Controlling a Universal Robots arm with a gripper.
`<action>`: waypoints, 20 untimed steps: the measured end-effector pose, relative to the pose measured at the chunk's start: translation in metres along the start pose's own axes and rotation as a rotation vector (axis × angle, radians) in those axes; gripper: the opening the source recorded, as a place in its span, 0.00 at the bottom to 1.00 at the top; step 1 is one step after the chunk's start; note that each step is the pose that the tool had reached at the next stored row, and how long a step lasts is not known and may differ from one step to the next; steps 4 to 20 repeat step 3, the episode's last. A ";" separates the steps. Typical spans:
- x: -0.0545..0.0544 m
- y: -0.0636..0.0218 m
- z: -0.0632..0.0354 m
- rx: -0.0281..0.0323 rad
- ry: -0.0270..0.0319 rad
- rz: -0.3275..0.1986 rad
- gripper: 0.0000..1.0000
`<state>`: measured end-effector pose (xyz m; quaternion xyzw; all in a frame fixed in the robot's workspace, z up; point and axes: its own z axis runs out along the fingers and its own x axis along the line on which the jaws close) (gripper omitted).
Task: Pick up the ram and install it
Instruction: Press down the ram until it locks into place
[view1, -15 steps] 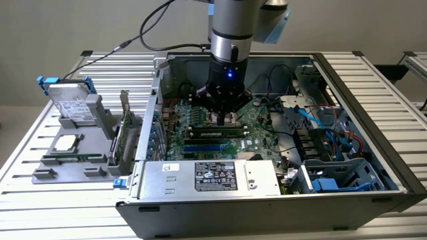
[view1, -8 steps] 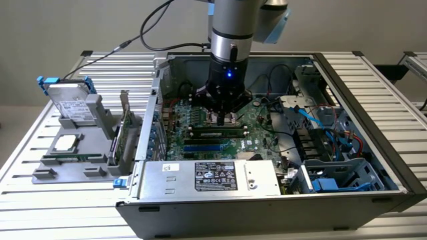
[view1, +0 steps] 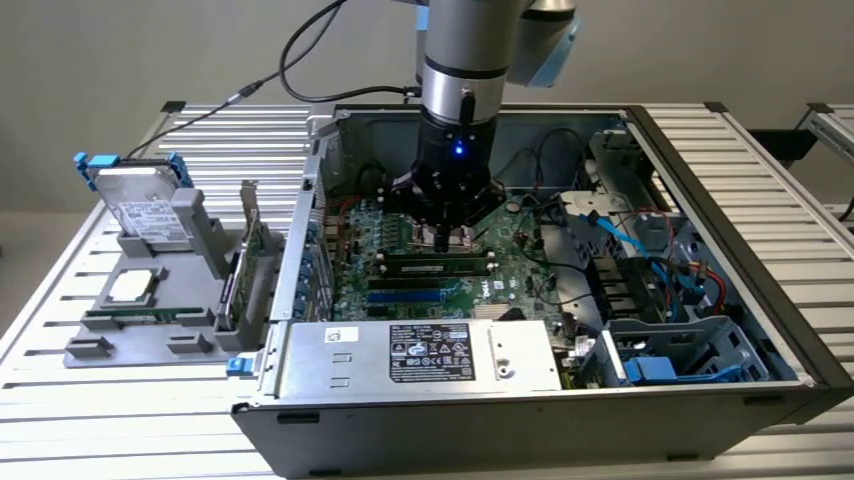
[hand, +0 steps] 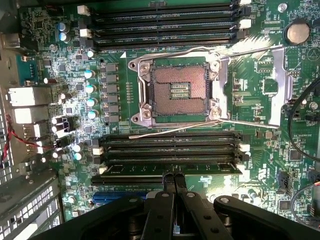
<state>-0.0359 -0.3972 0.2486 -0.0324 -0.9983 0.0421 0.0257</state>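
While the clenched gripper (hand: 173, 181) hovers above the seated ram (view1: 429, 266), no label reads legibly.

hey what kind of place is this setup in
Probably a robotics lab or test bench for computer assembly. An open desktop computer case lies on a slatted aluminium table, a grey fixture beside it holds spare parts, and the arm's gripper reaches over the motherboard.

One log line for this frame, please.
claw: shut, low over board | ram: along a slot just under claw, seating unclear | case: open
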 end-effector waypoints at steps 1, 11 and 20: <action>0.000 0.0000 0.0000 0.0000 0.0000 0.000 0.10; 0.000 0.0000 0.0000 -0.0001 0.0000 0.000 0.10; 0.000 0.0000 0.0000 -0.0001 0.0000 0.000 0.10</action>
